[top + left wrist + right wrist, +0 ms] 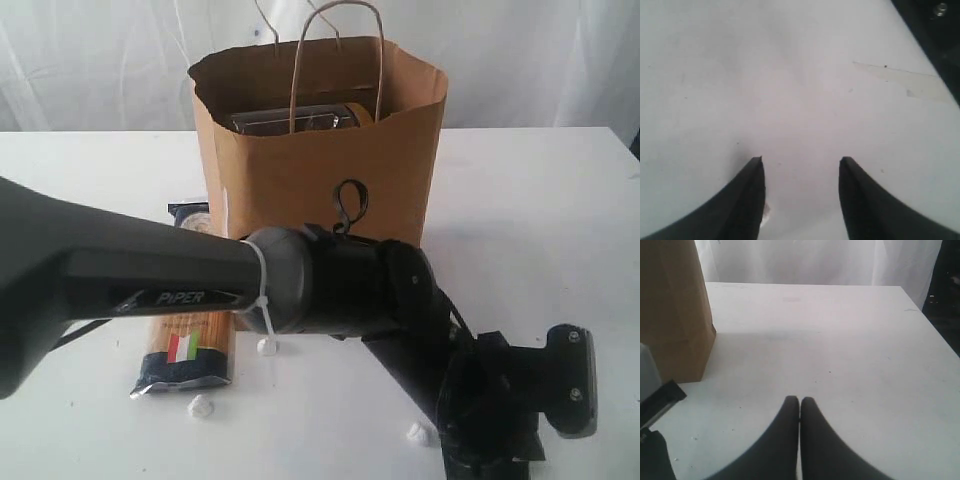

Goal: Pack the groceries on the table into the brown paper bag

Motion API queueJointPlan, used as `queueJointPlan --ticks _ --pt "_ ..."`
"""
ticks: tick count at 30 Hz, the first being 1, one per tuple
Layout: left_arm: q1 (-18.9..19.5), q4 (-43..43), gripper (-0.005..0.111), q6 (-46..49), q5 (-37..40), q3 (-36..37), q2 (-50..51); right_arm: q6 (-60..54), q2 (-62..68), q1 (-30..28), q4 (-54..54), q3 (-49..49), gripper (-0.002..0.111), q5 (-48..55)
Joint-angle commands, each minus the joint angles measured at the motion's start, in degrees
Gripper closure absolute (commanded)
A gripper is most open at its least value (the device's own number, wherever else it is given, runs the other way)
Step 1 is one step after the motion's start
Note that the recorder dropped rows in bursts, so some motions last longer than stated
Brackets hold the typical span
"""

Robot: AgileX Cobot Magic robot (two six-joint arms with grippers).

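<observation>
Looking from outside, you find the left arm [150, 275] hiding most of the spaghetti packet [188, 352], which lies on the tabletop [530, 220] near-left of the brown paper bag [320, 170]. The bag's contents are too dim to name. Your wrist views show the jaws: the left gripper [801, 161] is parted and empty over bare tabletop, and the right gripper [800, 400] is closed on nothing.

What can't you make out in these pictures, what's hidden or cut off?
- Exterior view: the spaghetti packet has its middle covered by the left arm.
- Exterior view: the brown paper bag hides all but the shiny tops of its contents, so they can't be identified.
- Left wrist view: a small white scrap is half hidden behind a finger of the left end effector.
</observation>
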Motion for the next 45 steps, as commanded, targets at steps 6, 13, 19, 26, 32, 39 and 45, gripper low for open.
queueJointPlan --ticks 6,13,19,26,32,39,45 --pt "0.2 -0.4 0.055 0.6 -4.2 0.1 1.6 -0.4 -0.1 0.2 0.0 0.1 0.108 -0.5" --pt "0.2 2.3 0.057 0.6 -7.2 0.1 2.1 -0.4 -0.1 0.2 0.0 0.1 0.108 -0.5" --pt "0.2 2.3 0.100 -1.0 -6.8 0.1 2.1 -0.4 -0.1 0.2 0.0 0.1 0.108 -0.5" --pt "0.2 2.3 0.107 -1.0 -4.7 0.1 1.1 -0.4 -0.1 0.2 0.0 0.1 0.108 -0.5" --pt "0.2 3.2 0.107 -2.5 -2.0 0.1 -5.0 -0.4 -0.1 0.2 0.0 0.1 0.108 -0.5" --pt "0.2 15.4 0.107 -17.4 5.9 0.1 -15.2 -0.4 -0.1 0.2 0.0 0.1 0.108 -0.5" --pt "0.2 24.7 0.107 -29.6 10.6 0.1 -25.4 -0.4 -0.1 0.2 0.0 0.1 0.108 -0.5"
